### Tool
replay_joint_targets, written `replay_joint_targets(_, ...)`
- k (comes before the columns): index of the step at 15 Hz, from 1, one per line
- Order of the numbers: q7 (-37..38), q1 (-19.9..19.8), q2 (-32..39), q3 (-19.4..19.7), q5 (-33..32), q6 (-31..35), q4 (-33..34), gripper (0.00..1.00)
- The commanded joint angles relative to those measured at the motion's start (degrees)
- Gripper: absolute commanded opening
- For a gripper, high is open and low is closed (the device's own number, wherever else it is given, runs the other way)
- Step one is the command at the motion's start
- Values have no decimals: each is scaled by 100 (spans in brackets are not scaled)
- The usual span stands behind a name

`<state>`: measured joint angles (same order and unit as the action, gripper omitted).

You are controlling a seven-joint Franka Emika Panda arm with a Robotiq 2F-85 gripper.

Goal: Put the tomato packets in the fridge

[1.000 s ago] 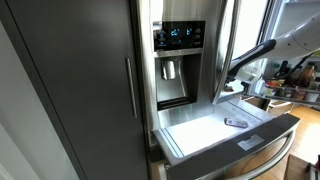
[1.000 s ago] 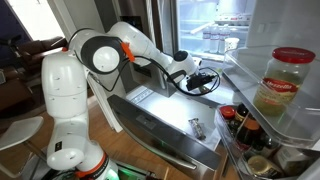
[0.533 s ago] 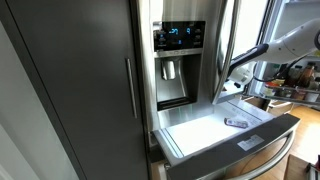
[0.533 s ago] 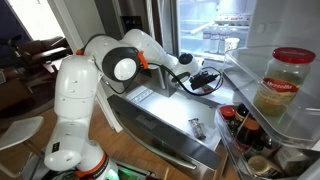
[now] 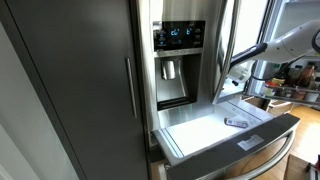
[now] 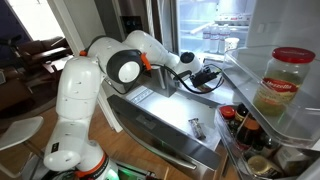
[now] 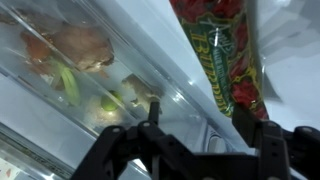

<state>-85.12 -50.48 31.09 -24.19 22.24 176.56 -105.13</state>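
The fridge (image 5: 90, 80) stands with its white-lined drawer (image 5: 200, 138) pulled out. A small silvery tomato packet (image 5: 236, 122) lies flat on the drawer floor. My gripper (image 5: 232, 86) is at the open fridge compartment (image 6: 207, 80), beyond the drawer and clear of the packet. In the wrist view the gripper (image 7: 198, 112) is open, with its dark fingers (image 7: 153, 112) wide apart and nothing between them.
A red and green printed pouch (image 7: 225, 50) hangs close above the right finger. Vegetables (image 7: 75, 45) lie behind a clear bin wall. The open door's shelf holds a large jar (image 6: 280, 80) and bottles (image 6: 240, 125). The blue-lit display (image 5: 180, 36) sits above the dispenser.
The gripper has opened from shut. The arm's elbow has turned, and the gripper has shifted slightly at the fridge compartment. The packet in the drawer has not moved.
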Motion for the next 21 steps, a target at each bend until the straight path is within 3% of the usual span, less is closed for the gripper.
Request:
replay_joint_targets(1,163,-39,-450,37,105,30,-321,100)
replay_joint_targets(2,197,-107,-580,-13,153,-25,-408,100)
replay_joint_targets(3,546,134,-829,357,108,-172,-586,100)
replay_joint_targets(4,802,180,-966,440,175,-275,-693,100)
replay_joint_targets(9,2029,327,-1846,812,-99,-1471,-1465,100)
replay_joint_targets(11,2231,263,-2162,776,-79,-1882,-1746,100)
replay_joint_targets(13,2147,748,-2459,1329,204,-2473,-1971,100)
replay_joint_targets(15,2619,1194,-2642,1974,-363,-2740,-2361,100)
replay_joint_targets(17,2886,1517,-2696,2526,-790,-2807,-2705,100)
replay_joint_targets(21,2598,1898,-2496,3290,-1138,-2391,-3172,100)
